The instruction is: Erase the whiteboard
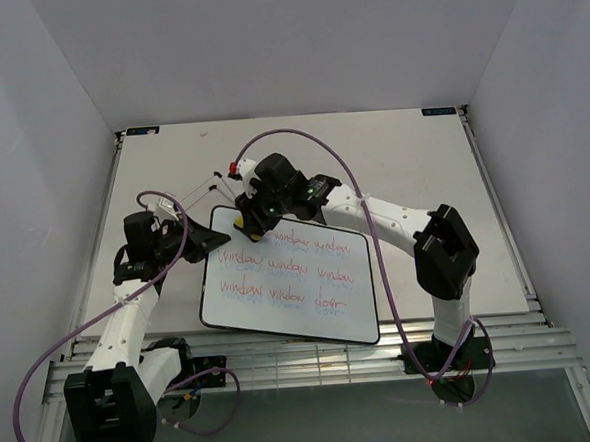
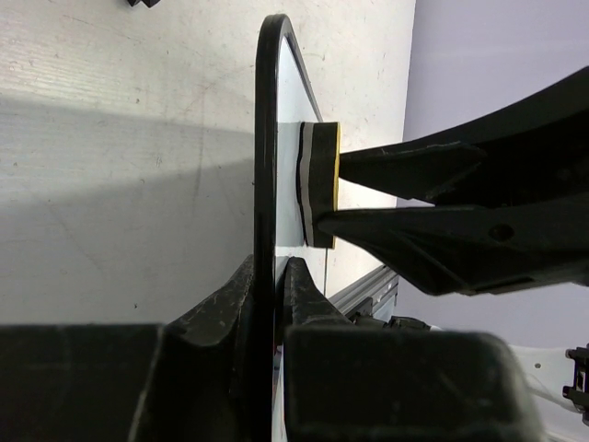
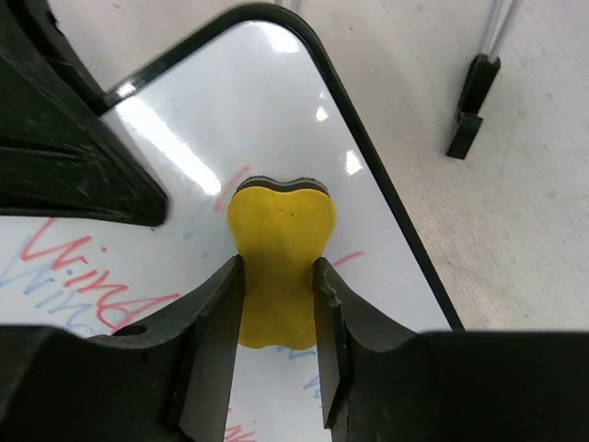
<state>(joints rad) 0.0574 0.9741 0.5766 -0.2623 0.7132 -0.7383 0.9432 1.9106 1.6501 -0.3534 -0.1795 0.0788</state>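
The whiteboard (image 1: 289,281) lies near the table's front middle, with three rows of red handwriting. My left gripper (image 1: 198,242) is shut on its left edge; in the left wrist view the black frame (image 2: 265,138) runs edge-on between the jaws. My right gripper (image 1: 247,220) is shut on the yellow eraser (image 3: 276,249), which presses on the board's upper left corner (image 3: 267,101). The eraser also shows in the left wrist view (image 2: 319,184), flat against the board face. Red writing (image 3: 83,276) lies just right of the eraser.
A black clip with thin rods (image 3: 467,106) lies on the table beyond the board's top edge. A small red-tipped object (image 1: 234,169) sits behind the right gripper. The table's metal front rail (image 1: 313,355) runs below the board.
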